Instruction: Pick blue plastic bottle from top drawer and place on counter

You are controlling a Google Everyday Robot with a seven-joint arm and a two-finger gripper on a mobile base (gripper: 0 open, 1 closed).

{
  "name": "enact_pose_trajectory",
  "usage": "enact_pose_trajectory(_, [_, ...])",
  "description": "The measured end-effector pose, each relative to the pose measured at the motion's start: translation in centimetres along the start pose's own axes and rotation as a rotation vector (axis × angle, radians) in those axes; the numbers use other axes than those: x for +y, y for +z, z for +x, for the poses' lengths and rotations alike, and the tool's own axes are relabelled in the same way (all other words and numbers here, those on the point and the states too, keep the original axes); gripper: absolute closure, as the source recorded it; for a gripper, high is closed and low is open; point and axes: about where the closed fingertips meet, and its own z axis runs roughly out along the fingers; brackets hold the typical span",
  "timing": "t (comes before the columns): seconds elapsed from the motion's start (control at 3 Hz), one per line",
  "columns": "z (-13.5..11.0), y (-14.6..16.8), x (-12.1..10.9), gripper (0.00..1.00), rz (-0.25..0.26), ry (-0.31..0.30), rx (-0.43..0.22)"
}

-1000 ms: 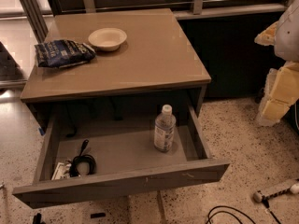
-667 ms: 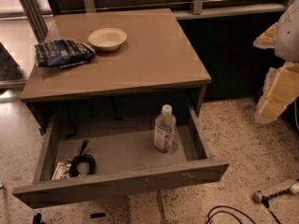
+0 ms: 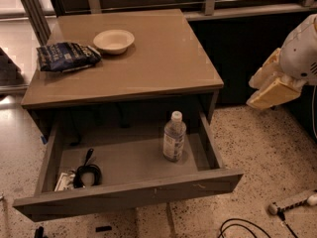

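The blue plastic bottle [image 3: 174, 137] stands upright with its white cap on, in the right part of the open top drawer [image 3: 129, 195]. The drawer is pulled far out under the tan counter [image 3: 153, 58]. My gripper [image 3: 270, 86], with yellowish pads on a white arm, hangs in the air at the right edge of the view. It is to the right of the cabinet, above floor level and well apart from the bottle. It holds nothing that I can see.
A white bowl [image 3: 114, 40] and a dark blue snack bag [image 3: 67, 56] lie at the counter's back left. A coiled black cable [image 3: 86, 172] lies in the drawer's left part. Cables and a power strip [image 3: 292, 202] lie on the speckled floor at right.
The arm and gripper have shifted a little left and down, toward the cabinet's right side. The bottle and the drawer have not moved.
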Motion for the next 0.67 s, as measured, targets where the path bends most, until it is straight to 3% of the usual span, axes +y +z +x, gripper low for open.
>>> enact_pose_trajectory(0.33, [-0.55,3.56,-0.52,0.82,0.006,0.031,-0.102])
enact_pose_trajectory(0.67, [-0.97,3.60,-1.17,1.00,0.032,0.034,-0.118])
